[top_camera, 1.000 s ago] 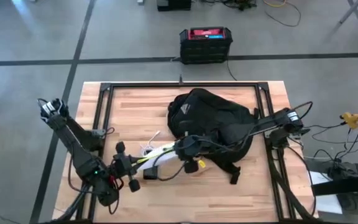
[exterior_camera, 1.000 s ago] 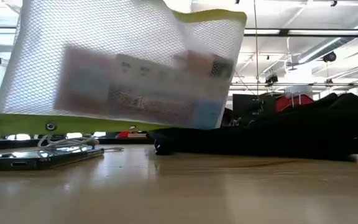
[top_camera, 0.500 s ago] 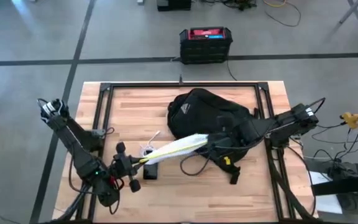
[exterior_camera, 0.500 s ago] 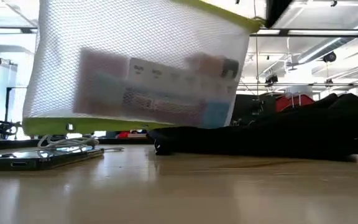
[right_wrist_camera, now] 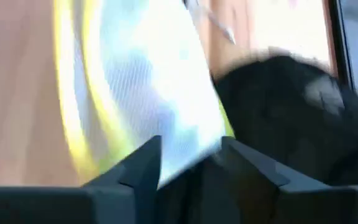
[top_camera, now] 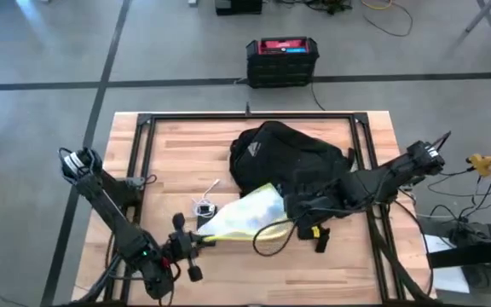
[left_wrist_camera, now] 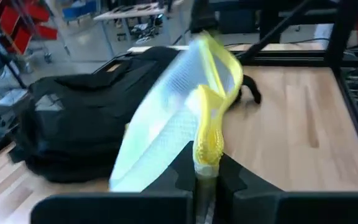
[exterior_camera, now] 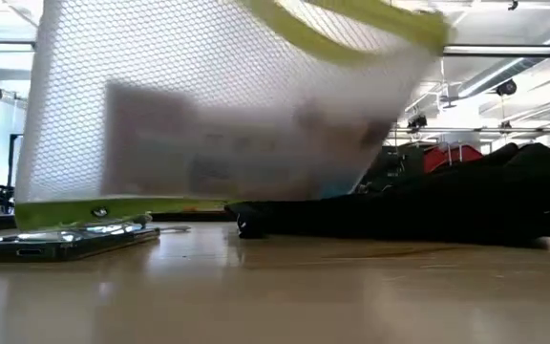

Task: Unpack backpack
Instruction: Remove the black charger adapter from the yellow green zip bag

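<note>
My left end effector (left_wrist_camera: 205,177), matt black plastic, pinches a white mesh pouch (top_camera: 244,213) with a glossy yellow-green trim. The backpack (top_camera: 292,166) is soft, matt black cloth. The worktop (top_camera: 186,145) is pale, smooth planked wood.

Even bright overhead light; soft shadows; mesh pouch (exterior_camera: 227,105) motion-blurred; rt wrist view v. smeared.

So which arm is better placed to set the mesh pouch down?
Left. Its gripper is clamped on the pouch, low over bare table; the right gripper is at the backpack.
</note>
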### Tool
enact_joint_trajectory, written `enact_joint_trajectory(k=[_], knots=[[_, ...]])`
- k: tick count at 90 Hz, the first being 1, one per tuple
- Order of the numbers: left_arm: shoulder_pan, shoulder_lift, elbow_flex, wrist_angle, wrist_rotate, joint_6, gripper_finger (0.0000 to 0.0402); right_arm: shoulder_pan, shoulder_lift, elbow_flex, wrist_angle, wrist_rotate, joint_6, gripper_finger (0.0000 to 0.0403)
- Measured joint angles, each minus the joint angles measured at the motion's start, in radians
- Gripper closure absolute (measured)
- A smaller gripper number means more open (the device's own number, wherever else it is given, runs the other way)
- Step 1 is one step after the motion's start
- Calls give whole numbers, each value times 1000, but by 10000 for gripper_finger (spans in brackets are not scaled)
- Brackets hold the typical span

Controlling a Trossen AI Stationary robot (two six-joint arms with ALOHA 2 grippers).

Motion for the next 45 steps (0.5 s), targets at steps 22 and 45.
enact_joint_trajectory(k=[22, 45], knots=[[2, 41, 0, 126, -13, 68, 401, 54, 95, -109, 399, -8, -85, 188], [3, 42, 0, 131, 4, 74, 401, 47, 239, -129, 680, 199, -116, 197]])
